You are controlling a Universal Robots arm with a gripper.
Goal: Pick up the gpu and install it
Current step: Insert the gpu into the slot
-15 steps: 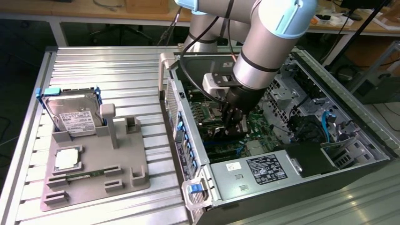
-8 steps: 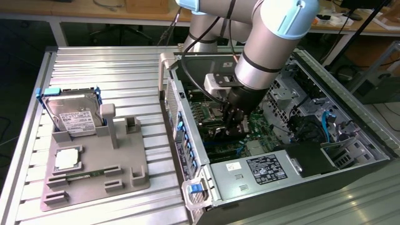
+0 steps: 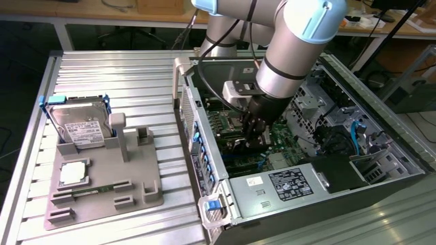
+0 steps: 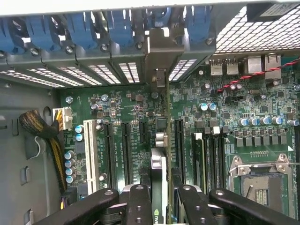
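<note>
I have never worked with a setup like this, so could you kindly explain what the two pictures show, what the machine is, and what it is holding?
The machine is one grey robot arm with light-blue joint caps; its black gripper reaches down into an open desktop computer case. The exterior view comes from a camera off the arm that sees the whole bench. The wrist view comes from a camera on the arm's wrist, looking past the black fingers at the green motherboard.

The gripper is shut on the gpu, a flat green card seen edge-on with a silver end bracket, held upright over the long black slots.

On the ribbed metal table, to the exterior view's left, a grey parts holder carries a silver hard drive with a white label, standing upright, and a square silver processor chip.
</note>
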